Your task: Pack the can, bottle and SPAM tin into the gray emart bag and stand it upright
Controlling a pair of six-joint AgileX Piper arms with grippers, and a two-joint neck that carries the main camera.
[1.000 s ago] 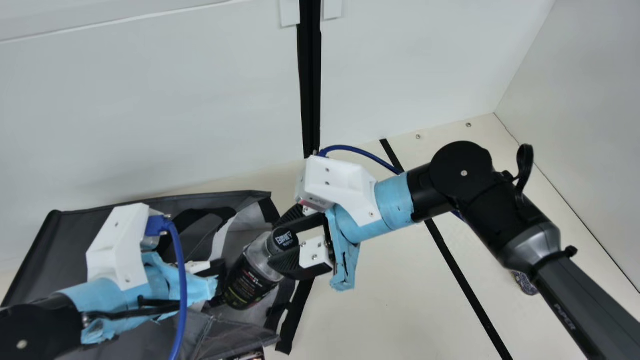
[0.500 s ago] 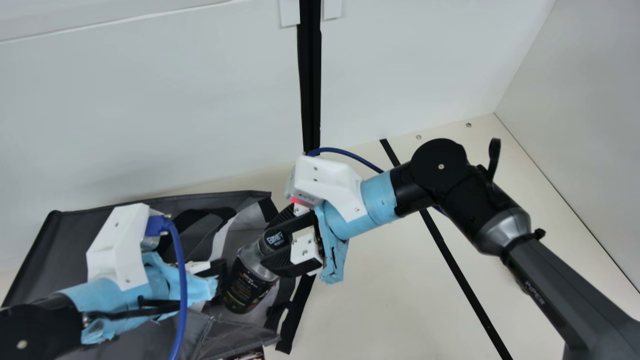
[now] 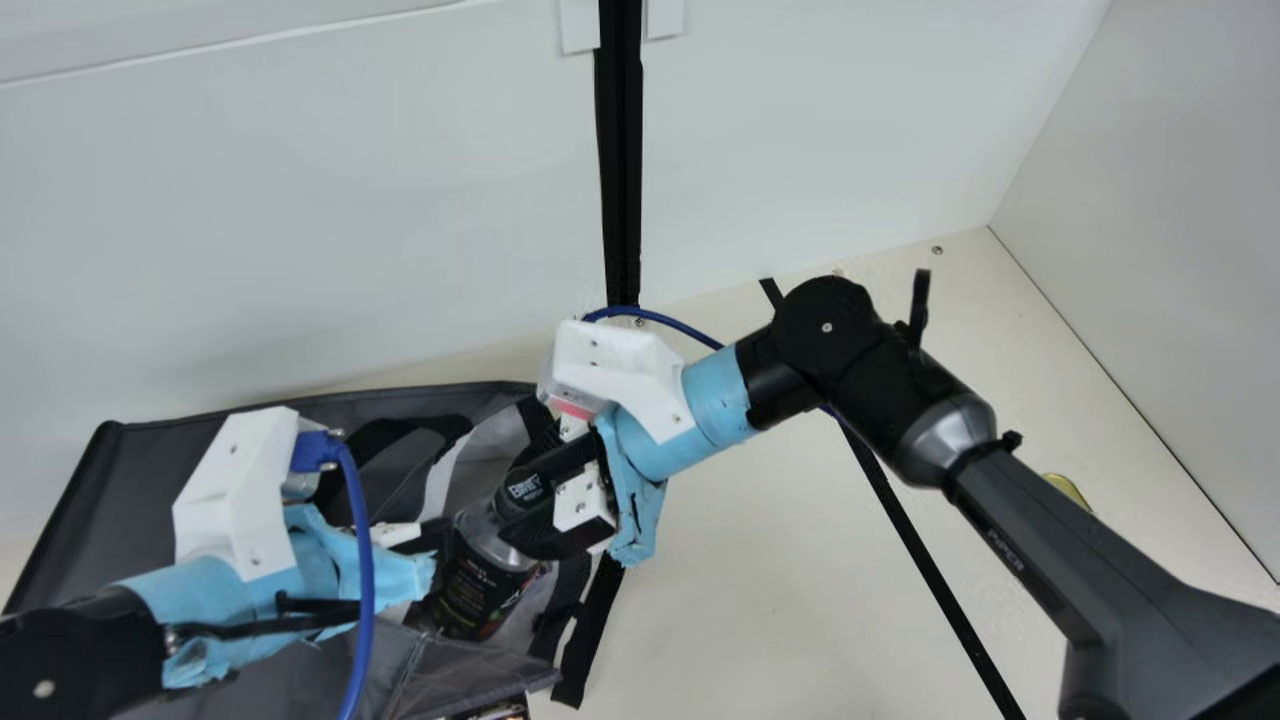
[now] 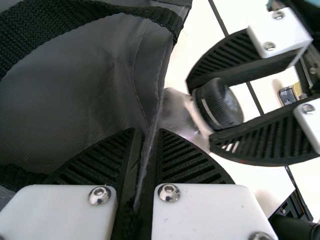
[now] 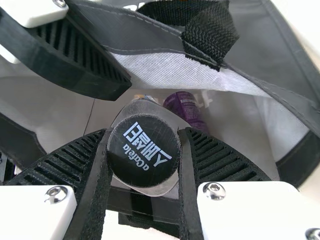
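Bottle [image 3: 482, 592] held tilted at the mouth of the gray emart bag [image 3: 120, 485].
Its cap [image 5: 144, 150] is pinched by the right gripper [image 5: 144, 131], the bag's edge by the left gripper [image 4: 146, 131]. The purple can [image 5: 187, 109] is inside; the apparent SPAM tin [image 4: 288, 95] is on the table [image 3: 760, 600]. If released slanted, the bottle could topple; if pushed hard, the can could be jammed.

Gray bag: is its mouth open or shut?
Open: in the right wrist view, the bag gapes, with a purple can visible inside; the left gripper pinches the bag's edge.
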